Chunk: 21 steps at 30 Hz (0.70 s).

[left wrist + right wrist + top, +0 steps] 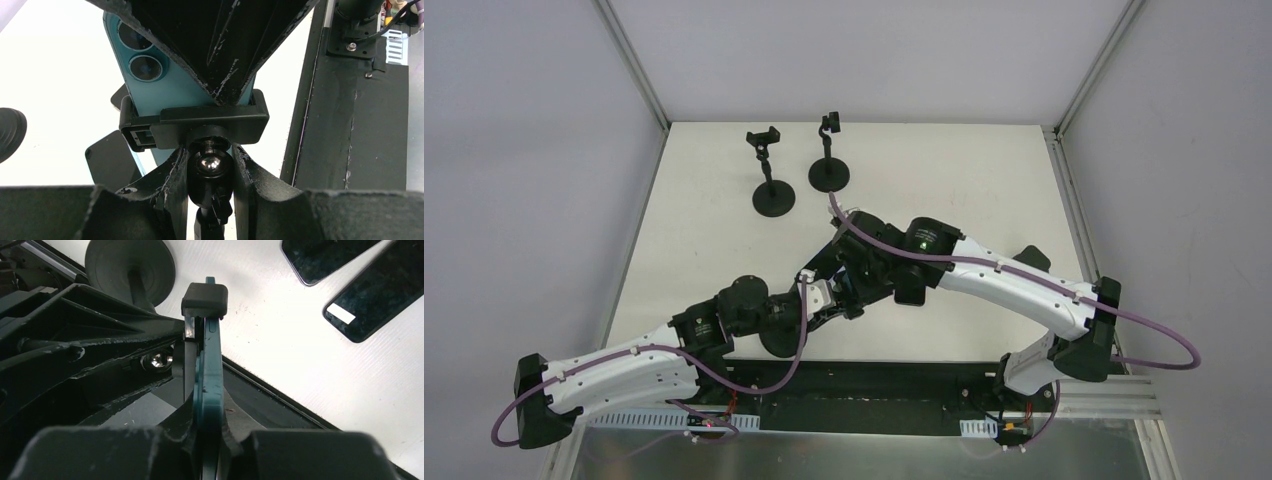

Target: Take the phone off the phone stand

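Top external view has both arms reaching to the middle of the white surface (724, 200) and meeting there, the left gripper (812, 300) coming in from 7 o'clock and the right gripper (854, 288) from 4 o'clock. Two empty stands (772, 172) are upright at the 12 o'clock end of the surface, well apart from the arms.

Left wrist view shows the teal phone (165, 85) seated in the black clamp (200, 125) of the phone stand (212, 207), with its two camera lenses toward 11 o'clock in the frame. The left gripper is drawn in on the stand just below the clamp, one finger pressed against each side of the shiny ball joint (210, 161). It has hold of the stand and not the phone. At 12 o'clock, the black fingers of the right gripper cover the phone's back just above the clamp.

Right wrist view sees the phone edge-on. The right gripper is fully closed on the phone's thin body, a finger flat against each face, at 6 o'clock from the clamp, which wraps the phone's far edge. The stand's round base (127, 262) rests on the surface at 11 o'clock. Two dark phones (325, 255) lie flat on the surface at 1 o'clock, apart from the stand and from both arms.
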Each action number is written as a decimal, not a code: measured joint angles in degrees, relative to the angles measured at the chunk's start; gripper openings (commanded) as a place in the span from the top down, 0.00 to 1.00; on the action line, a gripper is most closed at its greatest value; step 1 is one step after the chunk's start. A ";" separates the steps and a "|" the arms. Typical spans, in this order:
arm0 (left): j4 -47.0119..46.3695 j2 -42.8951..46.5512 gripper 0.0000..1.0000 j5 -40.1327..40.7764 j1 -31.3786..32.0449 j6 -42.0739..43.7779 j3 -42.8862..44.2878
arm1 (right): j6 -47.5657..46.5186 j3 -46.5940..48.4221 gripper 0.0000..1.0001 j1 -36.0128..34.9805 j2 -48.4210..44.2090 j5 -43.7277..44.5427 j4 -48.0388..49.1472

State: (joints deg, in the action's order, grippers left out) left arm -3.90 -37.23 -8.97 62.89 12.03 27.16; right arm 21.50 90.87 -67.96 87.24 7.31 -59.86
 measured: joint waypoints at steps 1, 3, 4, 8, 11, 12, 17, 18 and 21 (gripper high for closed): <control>0.39 0.13 1.00 -0.11 0.00 0.26 -0.02 | -0.52 -0.52 1.00 0.00 -0.11 -0.22 0.57; 0.66 0.31 1.00 -0.68 -0.02 0.70 -0.13 | -1.60 -1.88 1.00 0.00 -0.90 -0.55 1.99; 0.74 0.28 1.00 -1.29 -0.02 0.92 -0.13 | -2.27 -2.93 1.00 -0.02 -1.64 -0.70 2.84; 0.74 -0.26 1.00 -4.85 -0.37 1.55 -0.13 | -4.66 -8.37 1.00 -0.98 -5.81 0.57 7.02; 0.02 -1.55 1.00 -7.26 -0.52 1.99 -0.02 | -4.48 -9.62 1.00 -1.68 -6.84 2.05 7.23; -0.11 -2.05 1.00 -7.58 -0.76 1.97 0.15 | -4.11 -9.53 1.00 -1.66 -6.73 2.47 6.93; -0.09 -4.61 1.00 -8.11 -0.72 2.08 1.46 | -2.45 -9.22 1.00 -1.36 -6.49 3.32 5.64; -0.13 -4.83 1.00 -8.15 -0.70 2.10 1.53 | -2.47 -9.90 1.00 -1.18 -7.02 3.02 6.14; -0.31 -5.05 1.00 -8.57 -0.59 2.12 1.57 | -2.47 -12.13 1.00 0.39 -8.92 -0.33 7.89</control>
State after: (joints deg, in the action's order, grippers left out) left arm -4.21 -42.28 -17.54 62.30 14.15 28.73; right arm 19.03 78.74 -67.57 78.32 6.98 -51.96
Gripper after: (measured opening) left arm 0.304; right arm 0.115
